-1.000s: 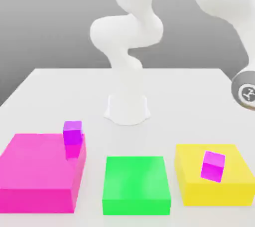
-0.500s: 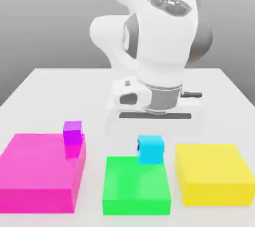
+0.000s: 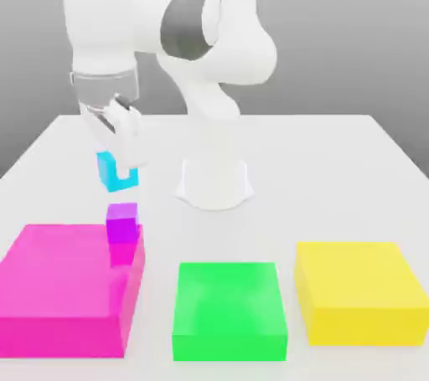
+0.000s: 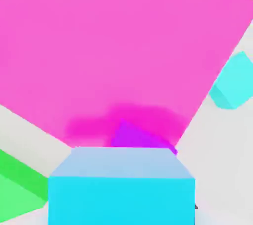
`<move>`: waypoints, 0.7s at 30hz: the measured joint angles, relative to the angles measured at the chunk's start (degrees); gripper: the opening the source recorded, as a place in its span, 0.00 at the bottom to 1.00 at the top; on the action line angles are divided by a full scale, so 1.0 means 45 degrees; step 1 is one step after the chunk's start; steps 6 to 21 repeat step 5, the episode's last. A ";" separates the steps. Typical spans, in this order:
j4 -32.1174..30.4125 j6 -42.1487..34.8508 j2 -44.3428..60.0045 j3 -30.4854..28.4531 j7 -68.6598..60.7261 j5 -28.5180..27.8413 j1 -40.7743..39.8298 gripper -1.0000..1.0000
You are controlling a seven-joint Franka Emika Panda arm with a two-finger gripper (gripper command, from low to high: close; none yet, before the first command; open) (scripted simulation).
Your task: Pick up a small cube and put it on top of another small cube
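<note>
Just above the violet-purple cube [image 3: 121, 222], your cyan cube [image 3: 115, 172] hangs clenched in the pincer [image 3: 120, 163]. It looks light, rigid and smooth-faced, so keep the grip on opposite flat sides. Below lies the magenta block [image 3: 59, 283] on the worktop [image 3: 335, 162].

White table [image 3: 335, 153], plain grey backdrop [image 3: 352, 28]

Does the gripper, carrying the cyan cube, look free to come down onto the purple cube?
Probably yes. The gripper holds the cyan cube in the air just above the purple cube on the pink block, with nothing between them.
</note>
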 joint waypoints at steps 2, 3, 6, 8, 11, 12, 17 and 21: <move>-0.0252 0.1072 0.0825 -0.0002 -0.0002 0.0005 -0.0038 0.00; -0.0332 0.1420 0.1091 -0.0004 -0.0001 0.0003 -0.0047 1.00; -0.0332 0.1420 0.1091 -0.0004 -0.0001 0.0003 -0.0047 1.00; -0.0332 0.1420 0.1091 -0.0004 -0.0001 0.0003 -0.0047 1.00; -0.0332 0.1420 0.1091 -0.0004 -0.0001 0.0003 -0.0047 1.00; -0.0332 0.1420 0.1091 -0.0004 -0.0001 0.0003 -0.0047 1.00; -0.0332 0.1420 0.1091 -0.0004 -0.0001 0.0003 -0.0047 1.00; -0.0332 0.1420 0.1091 -0.0004 -0.0001 0.0003 -0.0047 1.00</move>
